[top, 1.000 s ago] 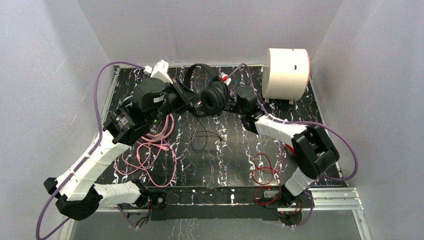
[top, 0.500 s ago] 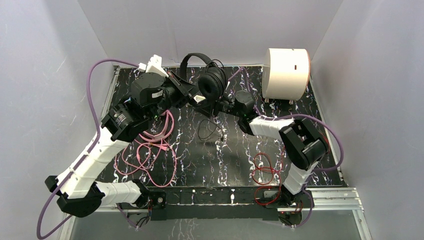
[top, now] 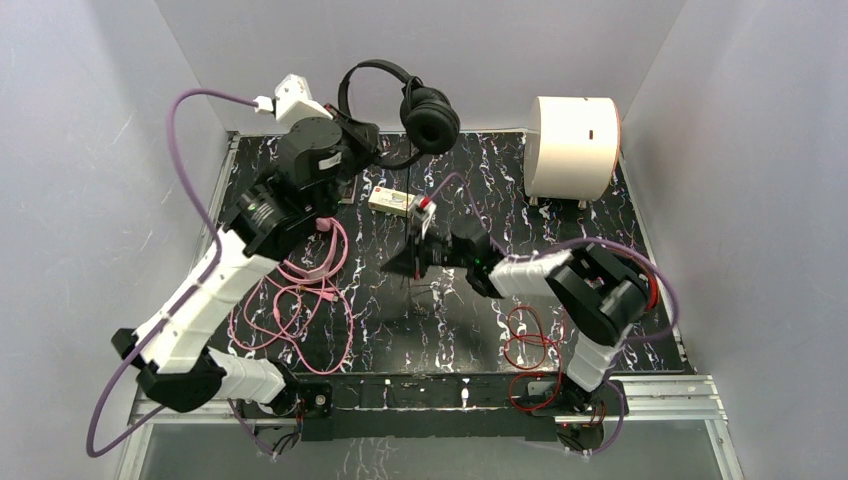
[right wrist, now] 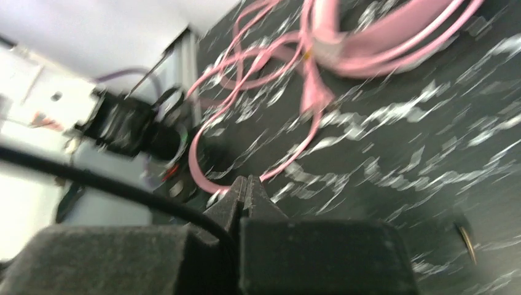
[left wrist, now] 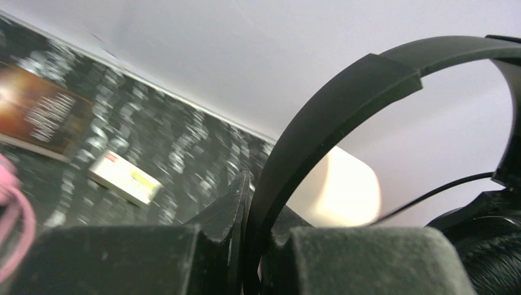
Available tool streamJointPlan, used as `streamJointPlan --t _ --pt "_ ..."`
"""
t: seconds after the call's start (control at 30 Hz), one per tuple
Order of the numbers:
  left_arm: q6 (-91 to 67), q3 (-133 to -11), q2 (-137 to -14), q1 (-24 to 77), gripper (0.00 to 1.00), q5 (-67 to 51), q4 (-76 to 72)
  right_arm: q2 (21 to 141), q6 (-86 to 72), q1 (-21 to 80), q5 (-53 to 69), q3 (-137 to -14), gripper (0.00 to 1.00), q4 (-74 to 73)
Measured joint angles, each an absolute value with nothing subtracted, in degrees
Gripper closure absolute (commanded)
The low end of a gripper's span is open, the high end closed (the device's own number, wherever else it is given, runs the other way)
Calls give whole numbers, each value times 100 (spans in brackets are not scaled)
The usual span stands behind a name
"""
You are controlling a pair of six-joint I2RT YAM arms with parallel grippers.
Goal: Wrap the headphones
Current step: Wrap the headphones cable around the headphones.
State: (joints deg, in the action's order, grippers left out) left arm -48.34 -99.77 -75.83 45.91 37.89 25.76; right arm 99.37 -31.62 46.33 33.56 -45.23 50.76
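Headphones [top: 430, 118] aloft in left fingers [left wrist: 110, 258] — right fingers [right wrist: 307, 252] pinch cable [right wrist: 110, 184].

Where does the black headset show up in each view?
Top external: black headset raised at top centre.
Left wrist: its headband arcs across the right half, pinched in the left claw.
Right wrist: absent; only a black cable at left, pinched in the right claw.
Shared landmark: pink cable.
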Motion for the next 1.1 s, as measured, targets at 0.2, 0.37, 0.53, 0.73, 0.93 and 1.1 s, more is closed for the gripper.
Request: streamJointPlan --t 0.2,0.37,0.53,0.73,0.93,1.1 --pt "-2912 -9679 -8396 4189 100 5494 1203 8099 -2574 5299 3153 -4338 100 2276" --pt "-1892 -9048 -8912 3566 100 6189 475 6617 -2211 5542 2941 -4451 99 381" --pt "-480 -7961 -8984 3496 100 6392 -438 6104 -1813 5557 2565 -5325 95 -1367" --pt "231 -7168 -8807 3743 100 5979 -290 6436 -985 5564 1798 -7238 92 -2980" --pt "143 -6578 -7985 4346 100 4925 827 7439 -49 5485 259 -9043 93 -3573" --pt "-440 -6523 -6899 4394 100 4042 1625 8145 578 5002 -403 -9417 94 -3629"
